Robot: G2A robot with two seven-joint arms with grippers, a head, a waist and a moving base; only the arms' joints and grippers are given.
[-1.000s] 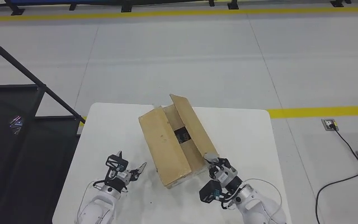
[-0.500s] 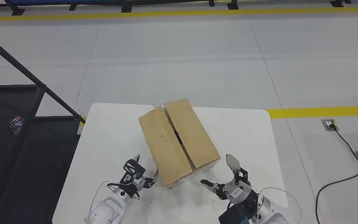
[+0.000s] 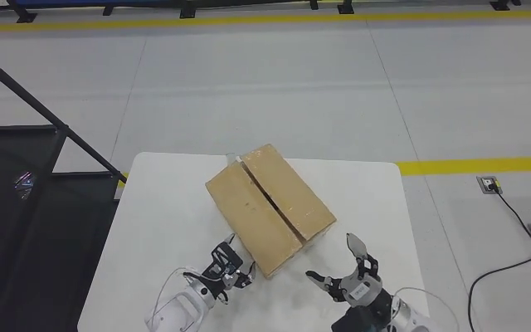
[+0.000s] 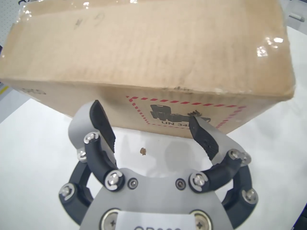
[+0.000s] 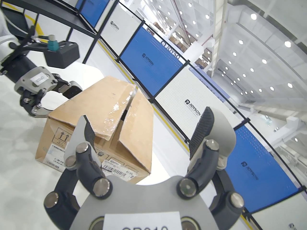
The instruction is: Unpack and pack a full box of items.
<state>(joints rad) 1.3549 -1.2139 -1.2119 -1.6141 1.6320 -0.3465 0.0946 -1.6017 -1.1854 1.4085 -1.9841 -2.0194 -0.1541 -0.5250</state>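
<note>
Both grippers were seen spread wide and empty from above. The left gripper (image 3: 231,267) was set just beside the near left corner of the box (image 3: 270,207), and the right gripper (image 3: 333,259) near its near right corner, apart from it. The box lay mid-table (image 3: 166,207) with its flaps down. Its long axis and top seam ran from far left to near right.

In the left wrist view, the left gripper (image 4: 144,112) was held open against the box's (image 4: 148,48) labelled side face. Whether the fingers touched it could not be told.

In the right wrist view, the right gripper (image 5: 146,114) was held wide, well short of the box (image 5: 100,111). The left gripper (image 5: 56,100) was seen at the box's corner. The box stood upright, and the flaps gaped slightly at the near end of the seam.

Closing was judged to be the step in hand. It would be done best if the corner were braced by the left gripper while one flap edge was pressed down at the gaping seam along the long axis.
</note>
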